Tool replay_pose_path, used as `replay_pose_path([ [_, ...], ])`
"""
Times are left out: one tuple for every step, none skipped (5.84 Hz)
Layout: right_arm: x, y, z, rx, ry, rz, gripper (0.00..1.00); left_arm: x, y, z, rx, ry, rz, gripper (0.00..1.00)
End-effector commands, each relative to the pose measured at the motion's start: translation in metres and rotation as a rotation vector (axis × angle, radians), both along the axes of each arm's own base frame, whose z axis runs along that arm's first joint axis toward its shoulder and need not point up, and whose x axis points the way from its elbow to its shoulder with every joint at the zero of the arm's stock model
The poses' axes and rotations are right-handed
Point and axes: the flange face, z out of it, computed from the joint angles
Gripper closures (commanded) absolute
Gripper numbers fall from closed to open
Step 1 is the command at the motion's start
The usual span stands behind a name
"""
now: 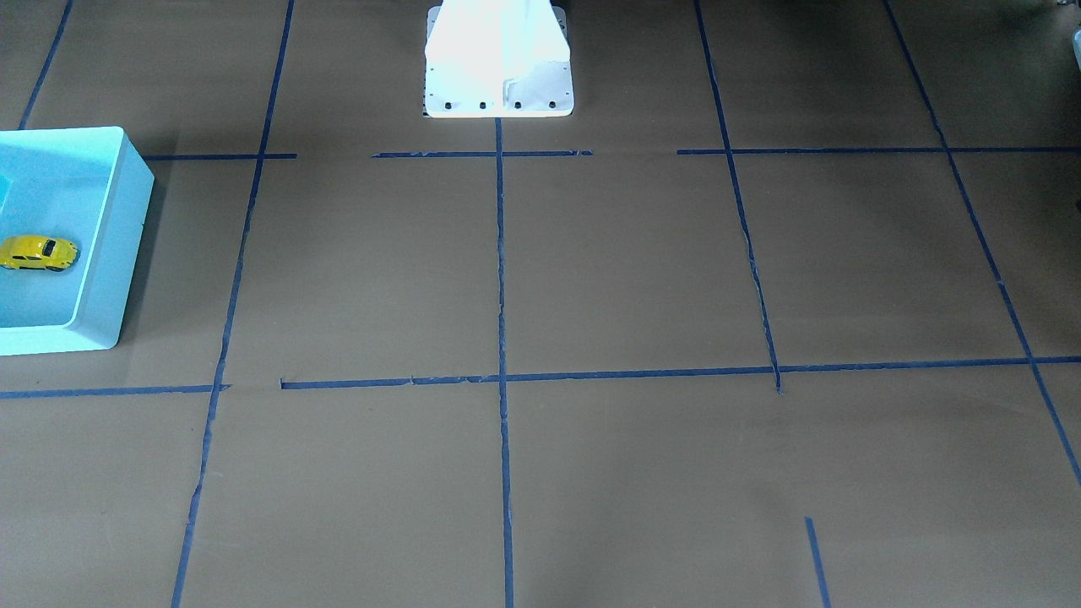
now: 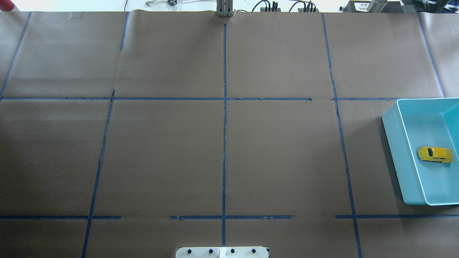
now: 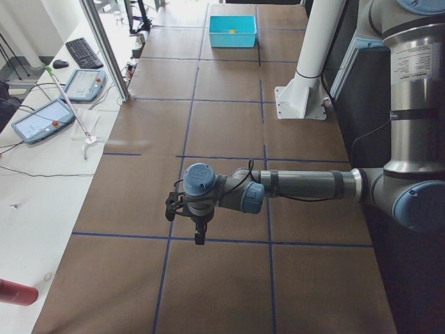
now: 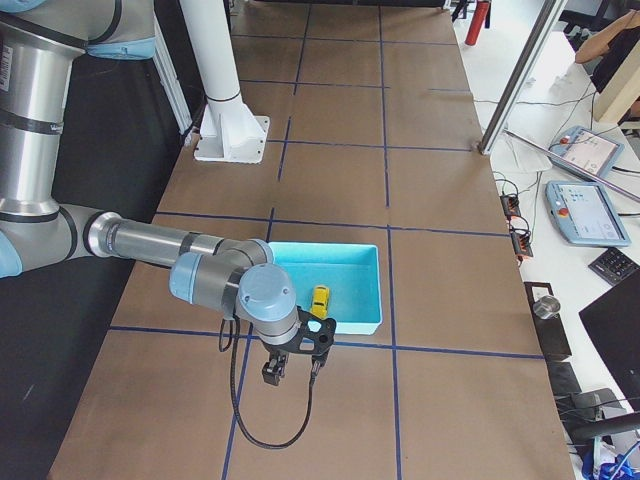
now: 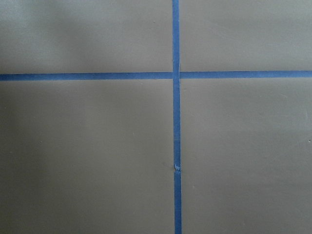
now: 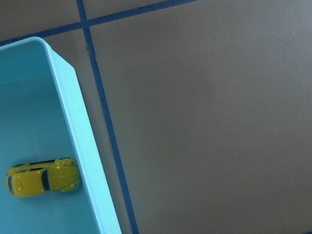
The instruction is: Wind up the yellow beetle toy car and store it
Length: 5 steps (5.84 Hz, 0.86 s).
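Right tool (image 4: 291,374) — side view only | toy car (image 2: 435,154) in bin (image 2: 396,143)

Beetle toy car (image 2: 435,154) inside bin (image 2: 400,150)

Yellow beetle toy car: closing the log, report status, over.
Left gripper, right gripper: state unclear. Tiny yellow beetle toy car resting inside turquoise plastic bin. Nothing seen blocking it.

Bright yellow on the beetle toy car (image 2: 435,154), with dark windows. Pale turquoise over the bin (image 2: 400,150). Matte brown across the surface (image 2: 161,154), gridded with dark blue tape lines (image 2: 224,143). White on the pedestal (image 1: 498,59).
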Motion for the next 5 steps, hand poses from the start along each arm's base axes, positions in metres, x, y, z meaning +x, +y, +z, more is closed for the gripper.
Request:
replay_pose_path([
  [-0.013,-0.009,-0.009,0.02,-0.033,-0.025,0.0,0.0,0.0,0.001,-0.003,0.0,0.001,0.0],
  [-0.012,-0.008,-0.008,0.026,-0.031,-0.036,0.0,0.0,0.001,0.002,-0.008,0.001,0.001,0.0],
  [-0.013,-0.01,-0.01,0.043,-0.031,-0.048,0.0,0.0,0.002,0.002,-0.017,0.002,0.001,0.0],
  [-0.012,-0.011,-0.01,0.044,-0.026,-0.049,0.0,0.001,0.003,0.005,-0.044,0.0,0.003,0.0],
  [-0.014,-0.02,-0.017,0.063,-0.023,-0.056,0.0,0.0,0.003,0.005,-0.048,0.0,0.001,0.0],
])
